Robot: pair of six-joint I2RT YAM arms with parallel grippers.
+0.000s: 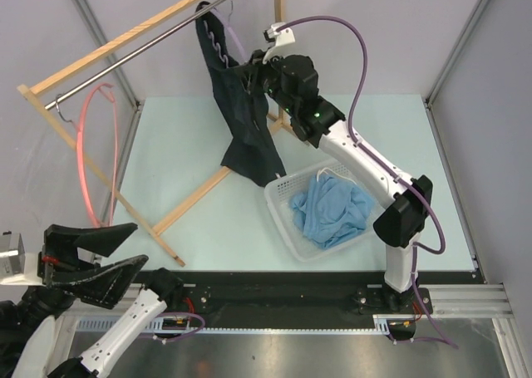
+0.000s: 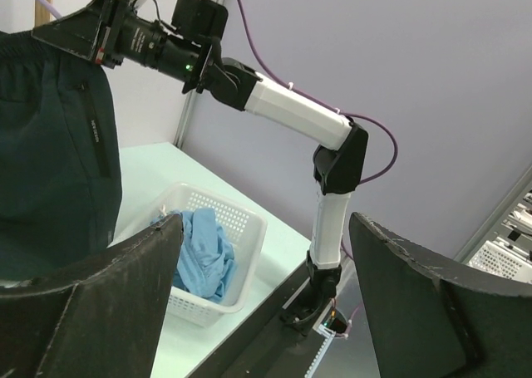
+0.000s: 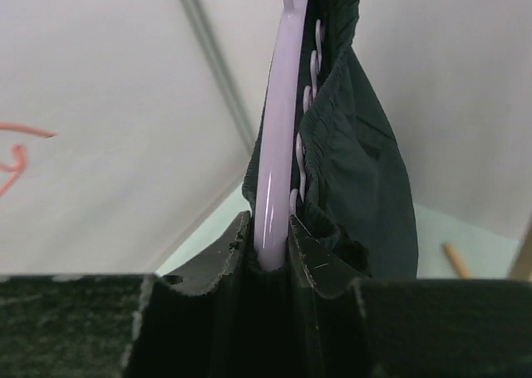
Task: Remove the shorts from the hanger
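Dark shorts (image 1: 245,137): soft, matte navy-black cloth with a gathered elastic waistband and a vertical pocket seam. They hang in limp folds from the lilac hanger (image 3: 278,145) in the upper centre of the top view. The hem tip drapes down toward the table (image 1: 183,145).

The lilac hanger is smooth, glossy plastic, a thin curved arm with a row of wavy notches along the inner edge. It hangs on the metal rail (image 1: 150,41) of the wooden rack (image 1: 191,199).

The right gripper (image 3: 274,241) is clamped on the hanger arm, with both black fingertips pressed to its sides. The waistband is bunched just right of the fingers, touching the hanger. I can't tell whether cloth is pinched in as well.

The left gripper (image 2: 266,220) sits at the lower left of the top view, jaws spread wide, nothing between them, well apart from the rack.

Light blue shorts (image 1: 332,212): a crumpled, soft heap in the white perforated plastic basket (image 1: 283,220), centre-right on the pale mint table, below the dark pair.

A thin pink hanger (image 1: 83,145) loops off the rail at the left.
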